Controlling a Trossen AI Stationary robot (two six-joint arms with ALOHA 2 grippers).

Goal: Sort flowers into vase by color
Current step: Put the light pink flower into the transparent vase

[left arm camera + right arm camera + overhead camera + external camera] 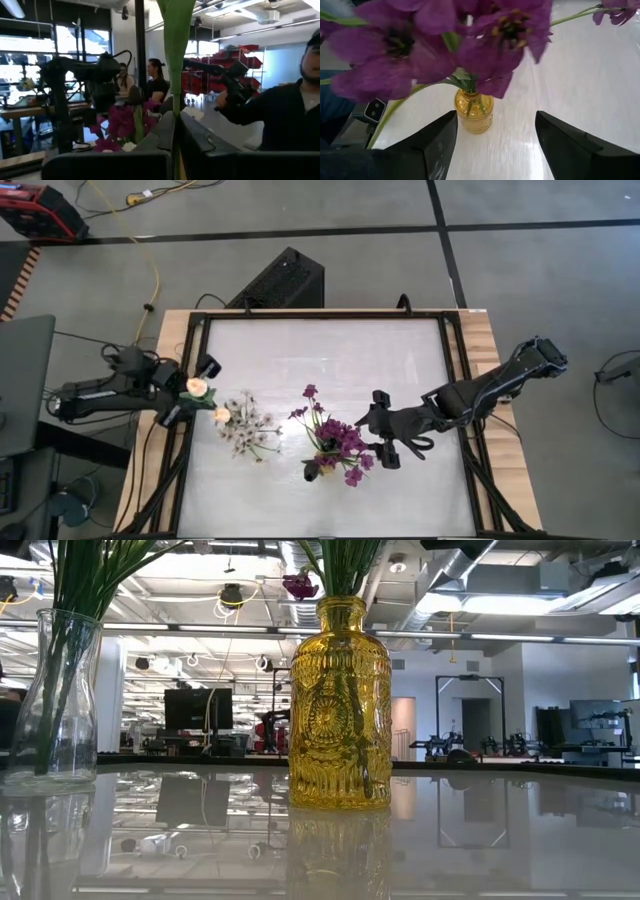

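Note:
A yellow glass vase holds purple flowers near the table's middle. To its left stands a clear vase with white blossom sprays and a cream-peach tulip. At the table's left edge my left gripper is shut on another cream-peach tulip. My right gripper hovers open just right of the purple flowers. In the right wrist view its fingers stand apart, with the yellow vase showing between them farther off. My left gripper pinches the tulip's green stem between its two shut fingers. The stem runs up from between the fingers, crosswise to them. The flower is lifted clear of the table, its cream head beside the gripper in the high view.
A black frame borders the white tabletop, with wooden strips outside it. People sit and stand in the room beyond the table in the left wrist view. Open tabletop lies on the far side of the vases.

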